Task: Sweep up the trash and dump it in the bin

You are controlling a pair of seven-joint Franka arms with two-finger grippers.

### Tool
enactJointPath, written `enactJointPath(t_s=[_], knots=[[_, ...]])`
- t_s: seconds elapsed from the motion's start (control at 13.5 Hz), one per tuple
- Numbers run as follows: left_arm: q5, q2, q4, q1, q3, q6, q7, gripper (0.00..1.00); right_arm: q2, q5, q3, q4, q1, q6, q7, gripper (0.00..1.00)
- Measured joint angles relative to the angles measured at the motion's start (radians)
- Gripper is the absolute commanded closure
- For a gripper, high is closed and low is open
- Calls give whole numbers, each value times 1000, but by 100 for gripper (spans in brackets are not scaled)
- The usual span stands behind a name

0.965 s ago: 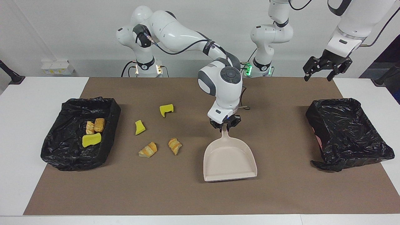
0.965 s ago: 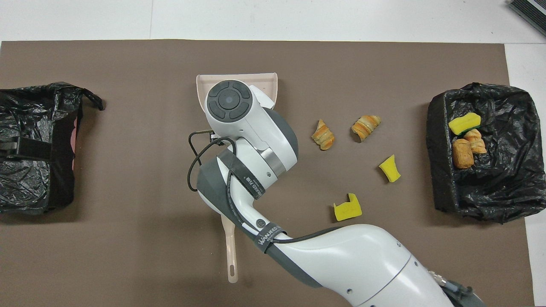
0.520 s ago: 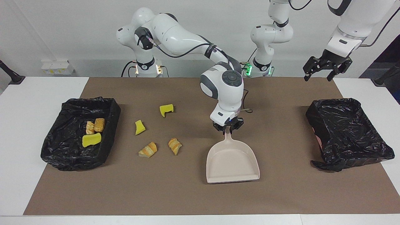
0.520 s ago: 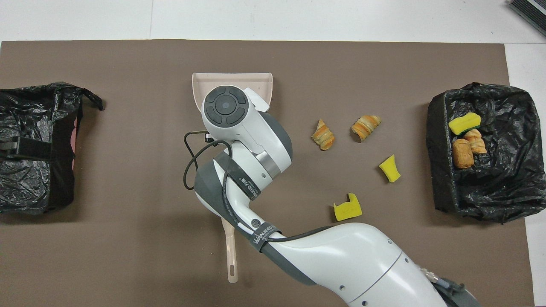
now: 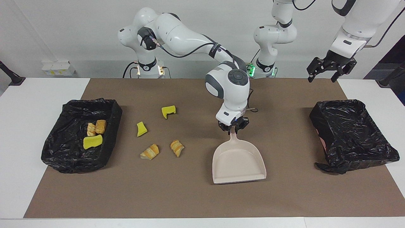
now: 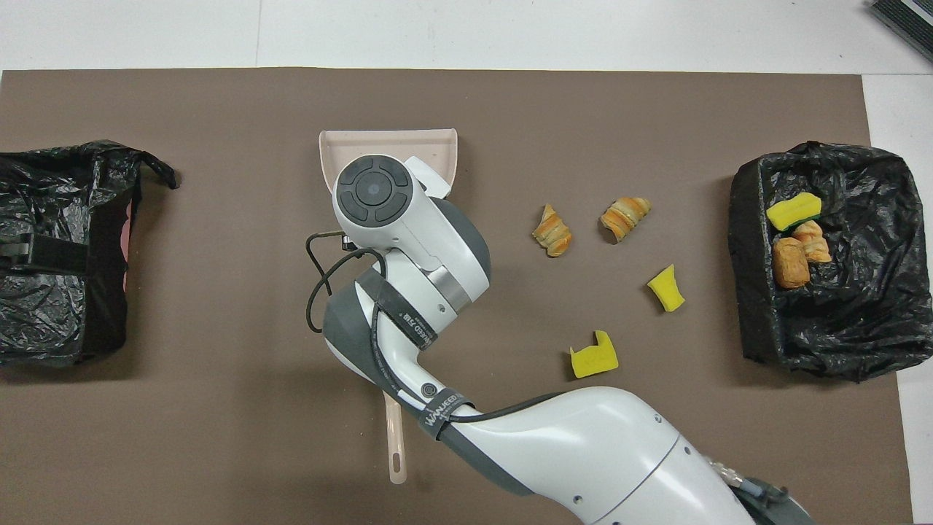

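My right gripper (image 5: 233, 129) is shut on the handle of the beige dustpan (image 5: 239, 161), mid-mat, the pan's mouth pointing away from the robots; from above, only the dustpan's rim (image 6: 386, 138) clears the arm. Several pieces of trash lie on the mat toward the right arm's end: a yellow sponge chunk (image 5: 168, 110) (image 6: 593, 357), another (image 5: 141, 129) (image 6: 666, 289), and two croissant pieces (image 5: 150, 152) (image 5: 177, 147). The black-lined bin (image 5: 63, 152) (image 6: 758, 292) at that end holds three more pieces (image 5: 92, 141). My left gripper (image 5: 326, 76) hangs open, waiting above the bin at the left arm's end.
A second black-lined bin (image 5: 351, 136) (image 6: 58, 248) sits at the left arm's end. A beige brush handle (image 6: 395, 437) sticks out from under the right arm, nearer the robots than the dustpan. A brown mat (image 5: 190, 196) covers the white table.
The right gripper has carried the dustpan a little toward the left arm's end, away from the loose trash. The trash, the brush and the left arm have not moved.
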Motion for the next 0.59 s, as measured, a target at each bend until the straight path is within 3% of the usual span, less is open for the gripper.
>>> enactJointPath(t_s=[0.45,0.59], knots=[[0,0,0,0,0,0,0,0,0,0,0,0,-6,-2,-2,56],[0,0,0,0,0,0,0,0,-1,0,0,2,-4,-2,-2,46]])
